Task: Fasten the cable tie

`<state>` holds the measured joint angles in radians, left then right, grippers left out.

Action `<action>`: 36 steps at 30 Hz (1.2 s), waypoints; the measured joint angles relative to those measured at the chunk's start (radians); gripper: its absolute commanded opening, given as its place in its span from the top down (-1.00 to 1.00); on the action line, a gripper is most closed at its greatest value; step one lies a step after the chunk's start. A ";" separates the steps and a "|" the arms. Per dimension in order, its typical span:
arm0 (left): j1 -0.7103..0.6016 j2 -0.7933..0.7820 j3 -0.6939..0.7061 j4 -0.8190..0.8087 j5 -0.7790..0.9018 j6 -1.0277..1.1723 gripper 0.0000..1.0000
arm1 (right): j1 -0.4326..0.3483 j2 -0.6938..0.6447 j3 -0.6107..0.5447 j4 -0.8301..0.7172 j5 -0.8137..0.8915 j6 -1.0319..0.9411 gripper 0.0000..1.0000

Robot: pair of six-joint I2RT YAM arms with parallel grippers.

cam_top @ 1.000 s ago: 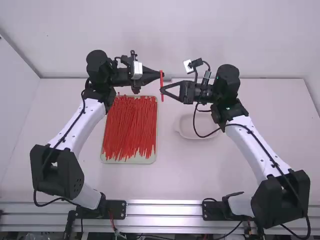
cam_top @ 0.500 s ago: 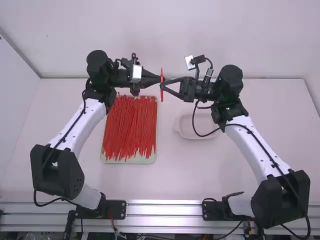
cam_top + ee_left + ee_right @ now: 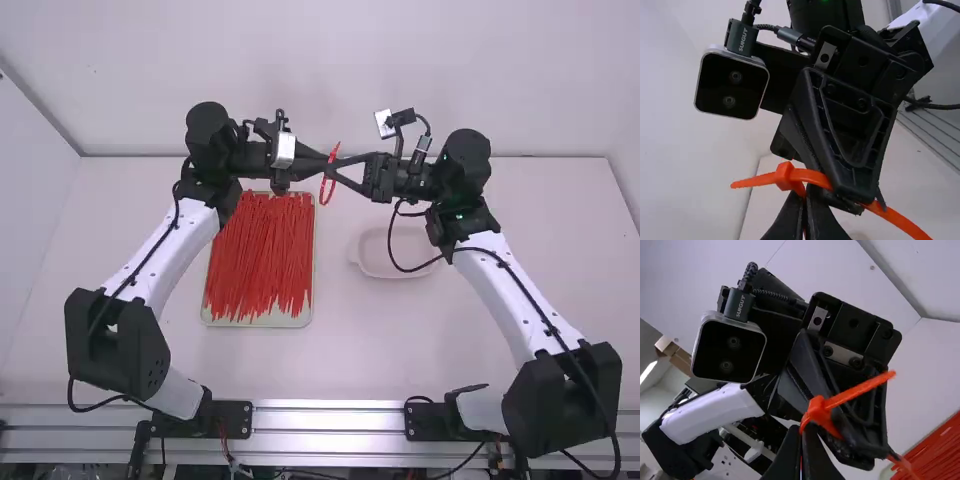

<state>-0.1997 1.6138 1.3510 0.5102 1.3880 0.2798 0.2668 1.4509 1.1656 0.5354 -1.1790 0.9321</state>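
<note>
A red cable tie point(image 3: 329, 176) hangs bent into a loop in the air between my two grippers, above the far end of the tray. My left gripper point(image 3: 327, 156) comes in from the left and is shut on the tie point(image 3: 805, 178) near its head. My right gripper point(image 3: 337, 167) comes in from the right, tip to tip with the left one, and is shut on the tie point(image 3: 840, 400) as well. In each wrist view the other arm's black gripper body sits right behind the tie.
A tray point(image 3: 211, 318) heaped with many loose red cable ties point(image 3: 262, 255) lies left of the middle. A shallow white bowl point(image 3: 372, 266) stands to its right, under the right arm. White walls close off the back and left side.
The left gripper has moved a little further right. The tie, a straight upright strip before, is now bent into a loop between the grippers.
</note>
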 measured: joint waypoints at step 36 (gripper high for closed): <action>0.000 0.008 0.010 -0.008 0.057 0.004 0.96 | -0.060 -0.010 0.002 0.066 -0.088 0.059 0.22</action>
<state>-0.2001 1.6218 1.3605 0.5022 1.4452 0.2836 0.2073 1.4410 1.1679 0.6014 -1.2667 0.9913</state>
